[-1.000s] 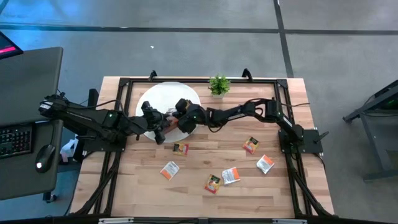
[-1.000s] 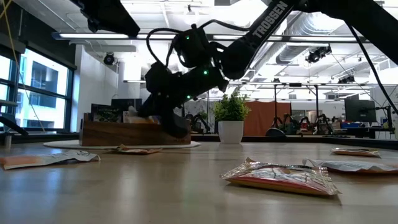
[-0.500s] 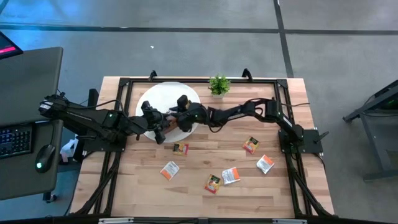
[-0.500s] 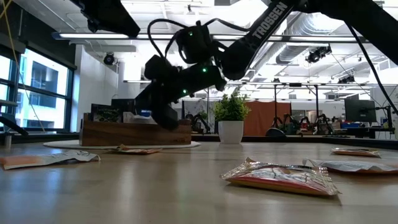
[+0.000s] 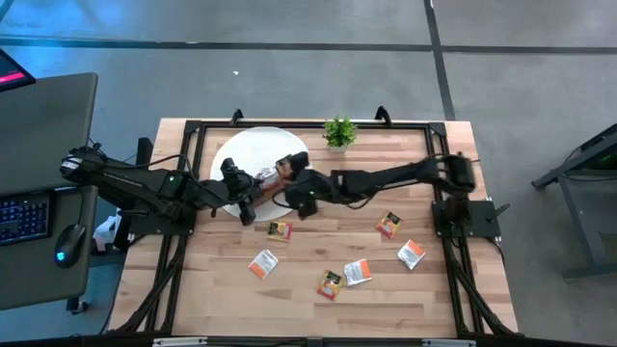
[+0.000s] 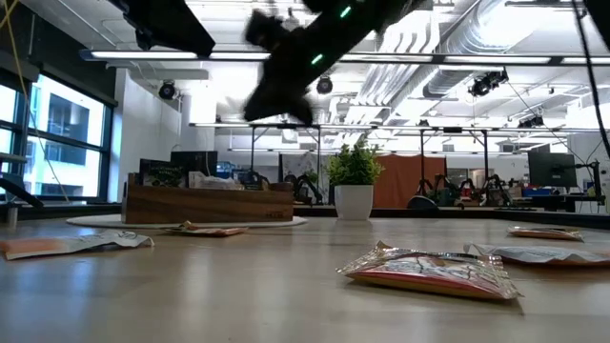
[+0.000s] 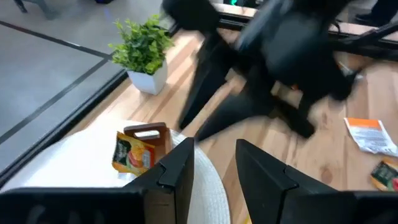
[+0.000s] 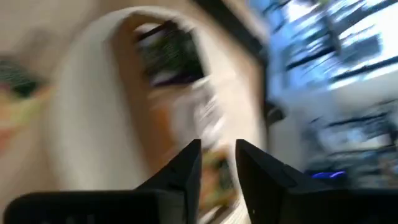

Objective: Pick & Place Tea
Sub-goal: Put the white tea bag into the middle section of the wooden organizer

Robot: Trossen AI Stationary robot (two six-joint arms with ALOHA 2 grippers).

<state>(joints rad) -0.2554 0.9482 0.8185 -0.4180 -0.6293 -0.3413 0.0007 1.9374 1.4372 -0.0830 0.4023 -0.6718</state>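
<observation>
Transit step: I'm swinging my right gripper [image 5: 307,204] off the wooden box [image 5: 275,175], fingers parted, empty; next, descending onto the nearest sachet [image 5: 280,230]. Left gripper [image 5: 248,196] is waiting, parted, empty.

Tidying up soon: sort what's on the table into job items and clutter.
Job:
tea sachets loose on the table
wooden compartment box
white round plate under it

Clutter:
potted plant

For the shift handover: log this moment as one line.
right gripper: lifted beside wooden box, jaws apart, empty | left gripper: waiting by white plate, jaws apart | sachets: several loose on table
</observation>
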